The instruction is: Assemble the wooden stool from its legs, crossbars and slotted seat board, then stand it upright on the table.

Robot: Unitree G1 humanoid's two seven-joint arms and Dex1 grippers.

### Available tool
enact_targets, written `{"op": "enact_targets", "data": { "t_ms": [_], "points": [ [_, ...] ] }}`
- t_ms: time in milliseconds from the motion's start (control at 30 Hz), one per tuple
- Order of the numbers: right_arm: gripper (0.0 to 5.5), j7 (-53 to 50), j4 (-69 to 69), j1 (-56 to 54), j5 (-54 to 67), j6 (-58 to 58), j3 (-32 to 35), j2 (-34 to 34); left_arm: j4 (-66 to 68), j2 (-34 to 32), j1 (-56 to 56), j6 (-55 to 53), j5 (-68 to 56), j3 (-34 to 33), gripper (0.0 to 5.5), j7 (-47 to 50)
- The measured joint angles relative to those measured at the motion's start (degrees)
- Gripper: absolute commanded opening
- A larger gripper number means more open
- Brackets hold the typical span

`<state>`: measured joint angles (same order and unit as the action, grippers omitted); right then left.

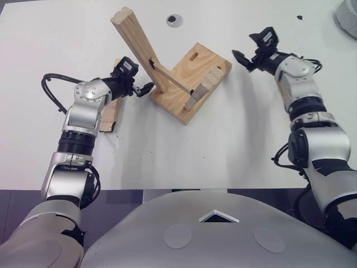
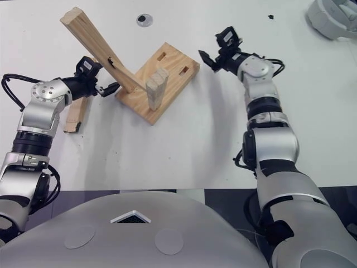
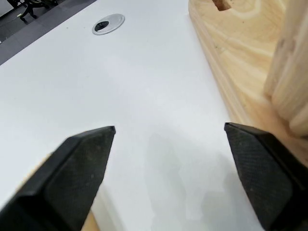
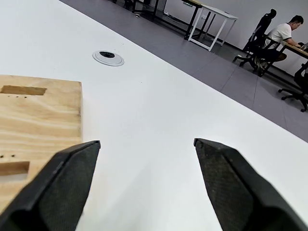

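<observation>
The slotted seat board [image 1: 195, 75] lies flat on the white table [image 1: 184, 145]. A long wooden leg [image 1: 136, 39] stands tilted in it, and another long leg [image 1: 201, 90] stands near its front edge. A thin crossbar [image 1: 175, 80] runs between the two. My left gripper [image 1: 146, 89] is open, low over the table just left of the board's corner [image 3: 231, 62], touching nothing. My right gripper [image 1: 242, 60] is open and holds nothing, hovering to the right of the board [image 4: 38, 110]. Another wooden piece [image 1: 110, 114] lies under my left forearm.
A round cable grommet [image 1: 174, 20] sits in the table behind the board. A white object [image 2: 333, 17] stands at the far right corner. Bare table stretches in front of the board and between my arms.
</observation>
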<state>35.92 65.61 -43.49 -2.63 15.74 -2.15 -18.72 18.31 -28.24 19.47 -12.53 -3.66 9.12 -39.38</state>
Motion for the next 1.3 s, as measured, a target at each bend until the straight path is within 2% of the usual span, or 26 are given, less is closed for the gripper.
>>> {"op": "enact_targets", "data": {
  "t_ms": [167,367,433,533,733,900,967,1100,1200,1300],
  "points": [
    [3.65,-14.4,7.0,-4.1,-5.3,-6.6,-2.4,2.5,14.7,4.6,7.6,6.6,4.1,3.2,4.19,-0.1],
    [3.65,-16.2,10.0,-4.9,-5.3,-7.8,0.0,1.2,32.5,9.7,17.6,17.5,8.6,5.4,4.19,1.3],
    [3.65,-13.0,10.1,-4.9,-4.4,-7.8,0.9,0.5,35.2,10.0,18.4,20.0,8.9,5.4,4.19,1.0],
    [3.65,-1.1,10.2,-4.7,-4.0,-6.5,1.3,-0.6,38.2,10.0,19.6,22.4,9.0,5.5,4.19,-0.2],
    [3.65,13.7,8.8,-1.4,-4.4,0.4,-1.5,-1.7,43.0,10.5,21.4,26.5,9.0,5.8,4.19,-1.2],
    [3.65,27.1,5.2,1.8,-4.3,5.6,-4.1,-5.8,45.1,10.7,21.7,28.9,9.0,5.3,4.19,-0.4],
    [3.65,27.4,3.2,3.5,-4.2,7.9,-4.7,-6.4,45.7,9.5,21.7,29.6,9.2,4.2,4.19,1.2],
    [3.65,23.3,1.4,5.3,-4.1,10.4,-4.7,-7.6,44.2,0.4,21.7,31.9,8.5,-1.3,4.19,3.5],
    [3.65,13.7,2.2,5.2,-5.5,10.7,-4.7,-7.8,32.8,-5.4,15.1,30.8,7.1,-2.3,4.19,-3.9],
    [3.65,6.9,3.3,4.7,-6.9,10.6,-5.2,-7.7,18.0,-9.6,3.3,22.6,5.3,-2.1,4.19,-12.3]
  ]
}}
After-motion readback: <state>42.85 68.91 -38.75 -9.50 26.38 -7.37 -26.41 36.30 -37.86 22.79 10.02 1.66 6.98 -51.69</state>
